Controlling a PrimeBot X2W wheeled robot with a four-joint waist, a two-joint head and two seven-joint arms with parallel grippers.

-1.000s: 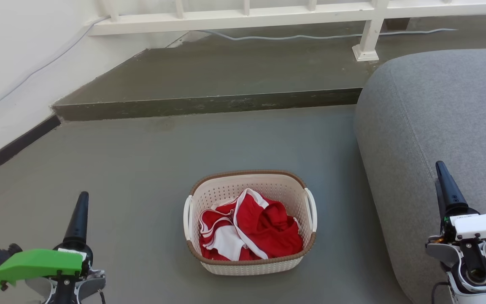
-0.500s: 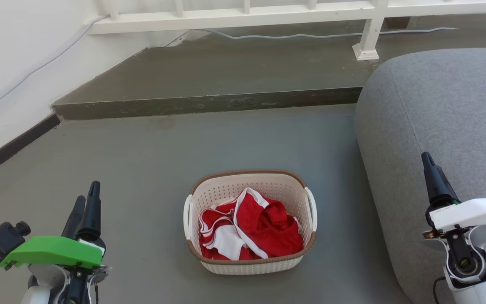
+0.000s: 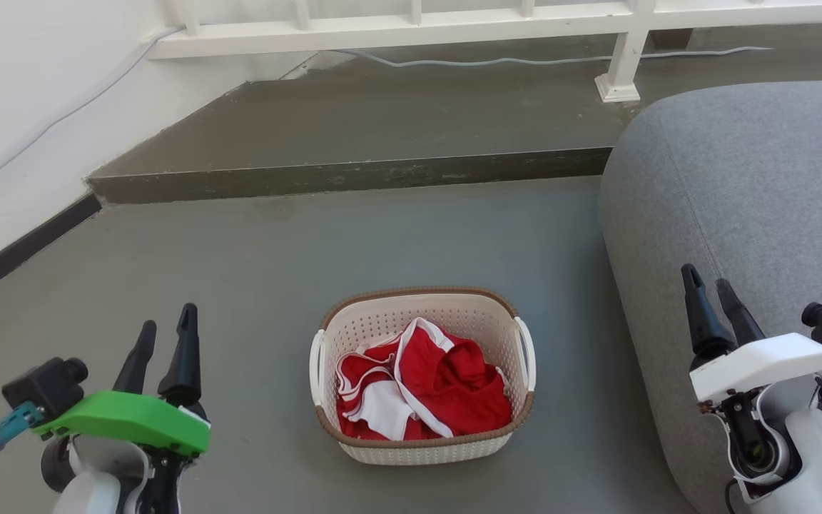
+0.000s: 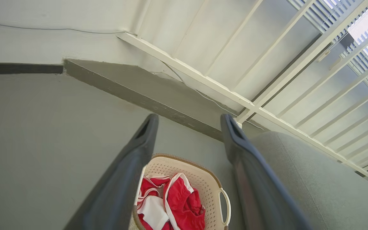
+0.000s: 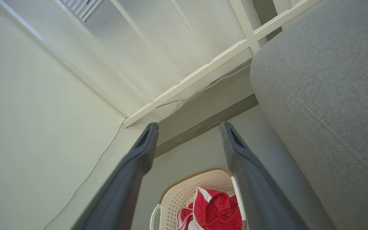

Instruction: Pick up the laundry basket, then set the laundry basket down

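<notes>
The laundry basket [image 3: 382, 325] stands on the grey floor, cream-white and perforated, with a brown rim and a white handle on each side. Red and white clothes fill it. My left gripper [image 3: 167, 321] hangs open at the lower left, well apart from the basket's left handle. At the lower right my right gripper [image 3: 708, 280] is open too, in front of the grey sofa and clear of the right handle. The basket [image 4: 200, 174] appears low between the left fingers in the left wrist view. It [image 5: 184, 193] also sits low between the right fingers in the right wrist view.
A grey sofa [image 3: 753, 207] fills the right side, close to the basket. Beyond the basket a raised concrete step [image 3: 347, 175] crosses the floor, with a white railing [image 3: 454, 21] and a cable behind it. A white wall with dark skirting runs along the left.
Both grippers have turned so that their two fingers show apart, and both have shifted inward toward the basket. The basket has not moved.
</notes>
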